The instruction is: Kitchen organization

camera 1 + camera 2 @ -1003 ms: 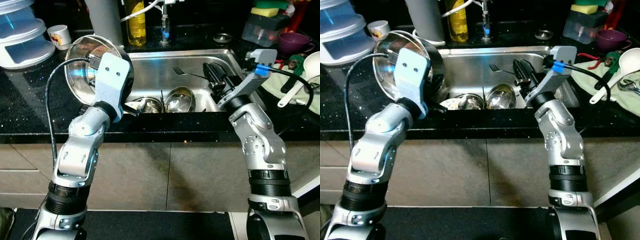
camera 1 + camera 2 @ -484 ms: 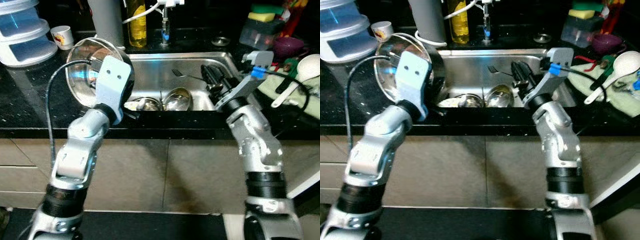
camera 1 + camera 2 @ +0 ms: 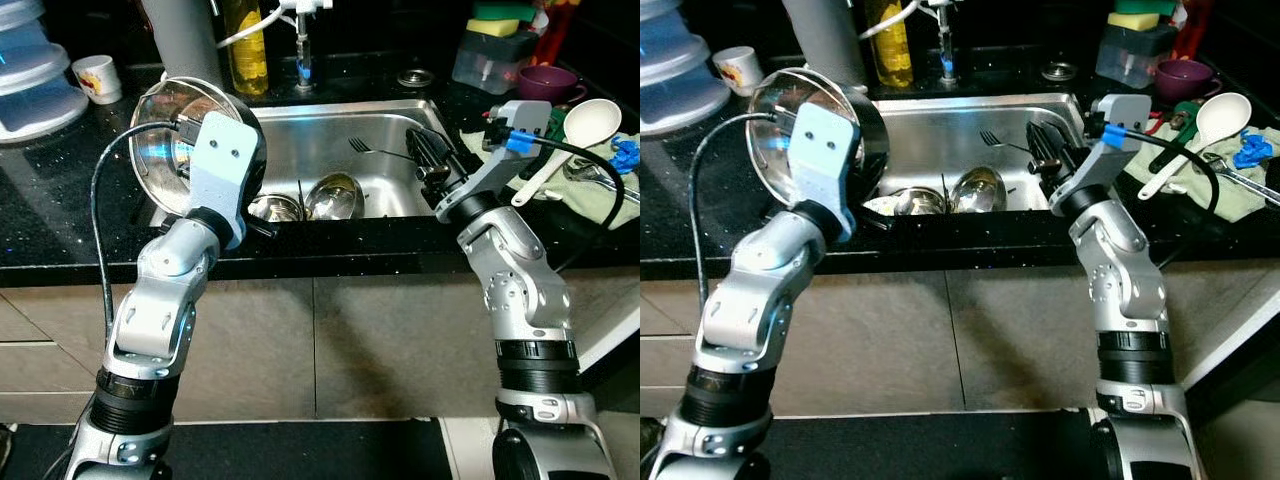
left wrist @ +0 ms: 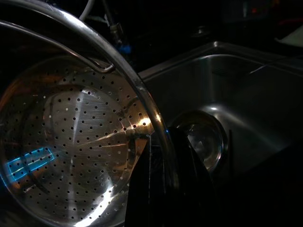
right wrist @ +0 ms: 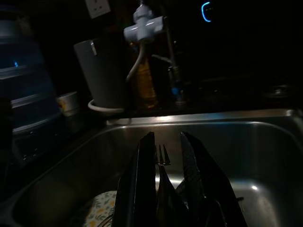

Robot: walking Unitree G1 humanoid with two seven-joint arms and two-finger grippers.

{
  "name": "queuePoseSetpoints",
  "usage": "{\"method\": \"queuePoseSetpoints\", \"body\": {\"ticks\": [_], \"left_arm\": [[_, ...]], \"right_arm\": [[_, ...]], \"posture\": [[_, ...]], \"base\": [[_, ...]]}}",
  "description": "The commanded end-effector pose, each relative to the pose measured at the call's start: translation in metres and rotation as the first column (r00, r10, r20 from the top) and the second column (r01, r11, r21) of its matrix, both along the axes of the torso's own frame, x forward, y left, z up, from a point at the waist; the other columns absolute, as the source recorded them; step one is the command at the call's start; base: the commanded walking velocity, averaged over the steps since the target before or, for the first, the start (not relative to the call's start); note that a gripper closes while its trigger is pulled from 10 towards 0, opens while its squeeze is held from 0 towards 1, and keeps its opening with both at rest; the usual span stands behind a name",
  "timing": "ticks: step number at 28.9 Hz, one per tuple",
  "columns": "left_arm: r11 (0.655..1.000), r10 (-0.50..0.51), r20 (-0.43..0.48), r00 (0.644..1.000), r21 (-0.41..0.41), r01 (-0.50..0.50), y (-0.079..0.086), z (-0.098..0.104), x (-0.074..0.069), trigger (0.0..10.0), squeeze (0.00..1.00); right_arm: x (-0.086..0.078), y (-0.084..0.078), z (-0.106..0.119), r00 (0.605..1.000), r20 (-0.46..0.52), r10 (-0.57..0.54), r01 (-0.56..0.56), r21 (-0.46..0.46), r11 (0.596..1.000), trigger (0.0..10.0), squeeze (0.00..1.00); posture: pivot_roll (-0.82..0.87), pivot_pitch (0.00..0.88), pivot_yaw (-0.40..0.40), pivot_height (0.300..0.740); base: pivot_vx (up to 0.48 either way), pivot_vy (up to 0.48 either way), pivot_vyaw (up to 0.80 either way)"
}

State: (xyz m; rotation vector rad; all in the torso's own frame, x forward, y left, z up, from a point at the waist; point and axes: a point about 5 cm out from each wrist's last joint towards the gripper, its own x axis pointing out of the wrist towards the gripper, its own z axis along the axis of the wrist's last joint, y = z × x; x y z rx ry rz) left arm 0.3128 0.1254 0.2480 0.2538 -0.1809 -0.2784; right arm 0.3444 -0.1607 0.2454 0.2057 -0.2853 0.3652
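Colander (image 3: 170, 140) rim pinched in left gripper (image 4: 161, 156) jaws at sink (image 3: 330, 125) edge; right gripper (image 5: 163, 161) jaws hold a fork.

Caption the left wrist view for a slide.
Left gripper clamps the rim of a perforated steel colander beside the sink.

The colander (image 3: 175, 140) blocks the sink's (image 3: 330, 125) left side; two steel bowls (image 3: 335, 195) crowd its floor. Bare steel lies open toward the tap (image 3: 303, 40).
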Motion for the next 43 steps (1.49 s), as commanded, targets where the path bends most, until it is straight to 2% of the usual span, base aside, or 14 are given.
{"method": "queuePoseSetpoints", "body": {"ticks": [1, 6, 9, 15, 21, 22, 23, 24, 25, 32, 33, 35, 36, 43], "left_arm": [[1.0, 0.02, 0.011, 1.0, 0.015, -0.02, 0.004, 0.001, 0.0, 10.0, 0.0], [0.997, 0.051, 0.017, 0.999, 0.059, -0.052, 0.014, -0.002, 0.006, 10.0, 0.0], [0.996, 0.087, -0.035, 0.996, 0.011, -0.086, 0.027, -0.015, 0.019, 10.0, 0.0], [0.996, 0.091, -0.04, 0.995, -0.007, -0.091, 0.03, -0.019, 0.029, 10.0, 0.0], [0.998, 0.06, 0.014, 0.998, -0.037, -0.059, 0.024, -0.004, 0.034, 10.0, 0.0], [0.998, 0.051, 0.027, 0.998, -0.048, -0.05, 0.022, 0.0, 0.033, 10.0, 0.0], [0.998, 0.046, 0.04, 0.998, -0.055, -0.044, 0.022, 0.004, 0.032, 10.0, 0.0], [0.998, 0.046, 0.04, 0.998, -0.055, -0.044, 0.022, 0.004, 0.032, 10.0, 0.0], [0.998, 0.042, 0.052, 0.998, -0.058, -0.039, 0.021, 0.007, 0.032, 10.0, 0.0], [0.997, 0.023, 0.086, 0.996, -0.072, -0.017, 0.018, 0.016, 0.033, 10.0, 0.0], [0.997, 0.023, 0.087, 0.996, -0.07, -0.017, 0.018, 0.016, 0.034, 10.0, 0.0], [0.997, 0.024, 0.087, 0.996, -0.069, -0.018, 0.018, 0.016, 0.035, 10.0, 0.0], [0.997, 0.027, 0.095, 0.995, -0.081, -0.019, 0.019, 0.017, 0.035, 10.0, 0.0], [0.996, 0.014, 0.134, 0.991, -0.093, -0.002, 0.021, 0.029, 0.03, 10.0, 0.0]], "right_arm": [[0.0, 0.005, -0.001, 1.0, -0.009, 0.008, -0.008, -0.018, 1.0, 10.0, 0.0], [0.009, 0.004, -0.015, 0.991, -0.087, -0.104, 0.094, -0.115, 0.989, 10.0, 0.0], [0.015, 0.0, -0.023, 0.973, -0.13, -0.193, 0.166, -0.189, 0.968, 10.0, 0.0], [0.014, -0.002, -0.025, 0.966, -0.136, -0.221, 0.185, -0.238, 0.953, 10.0, 0.0], [0.009, 0.002, -0.019, 0.97, -0.125, -0.208, 0.175, -0.235, 0.956, 10.0, 0.0], [0.009, 0.007, -0.018, 0.974, -0.123, -0.192, 0.161, -0.228, 0.96, 10.0, 0.14], [0.008, 0.011, -0.017, 0.977, -0.12, -0.177, 0.147, -0.224, 0.964, 10.0, 0.88], [0.008, 0.011, -0.017, 0.977, -0.12, -0.177, 0.147, -0.224, 0.964, 10.0, 0.88], [0.008, 0.014, -0.016, 0.979, -0.119, -0.166, 0.137, -0.22, 0.966, 10.0, 1.0], [0.007, 0.024, -0.011, 0.982, -0.123, -0.142, 0.119, -0.175, 0.977, 10.0, 0.96], [0.006, 0.024, -0.01, 0.982, -0.126, -0.139, 0.12, -0.15, 0.981, 10.0, 0.46], [0.006, 0.024, -0.01, 0.982, -0.127, -0.139, 0.121, -0.144, 0.982, 10.0, 0.46], [0.003, 0.021, -0.008, 0.983, -0.128, -0.128, 0.118, -0.084, 0.99, 10.0, 0.0], [-0.01, 0.016, -0.002, 0.995, -0.083, -0.055, 0.06, 0.057, 0.997, 10.0, 0.0]], "posture": [[0.01, 0.0, 0.012, 0.736], [0.01, 0.0, 0.005, 0.736], [0.02, 0.0, -0.004, 0.736], [-0.01, 0.0, -0.017, 0.736], [-0.02, 0.015, -0.028, 0.736], [-0.02, 0.023, -0.029, 0.736], [-0.02, 0.032, -0.034, 0.736], [-0.02, 0.032, -0.034, 0.736], [-0.02, 0.041, -0.035, 0.736], [-0.02, 0.077, -0.034, 0.736], [-0.02, 0.08, -0.032, 0.736], [-0.02, 0.08, -0.032, 0.736], [-0.02, 0.088, -0.029, 0.736], [-0.01, 0.096, -0.01, 0.736]], "base": [[0.0, 0.0, 0.0], [0.0, 0.0, 0.0], [0.0, 0.0, 0.0], [0.0, 0.0, 0.0], [0.0, 0.0, 0.0], [0.0, 0.0, 0.0], [0.0, 0.0, 0.0], [0.0, 0.0, 0.0], [0.0, 0.0, 0.0], [0.0, 0.0, 0.0], [0.0, 0.0, 0.0], [0.0, 0.0, 0.0], [0.0, 0.0, 0.0], [0.036, 0.0, 0.0]]}}
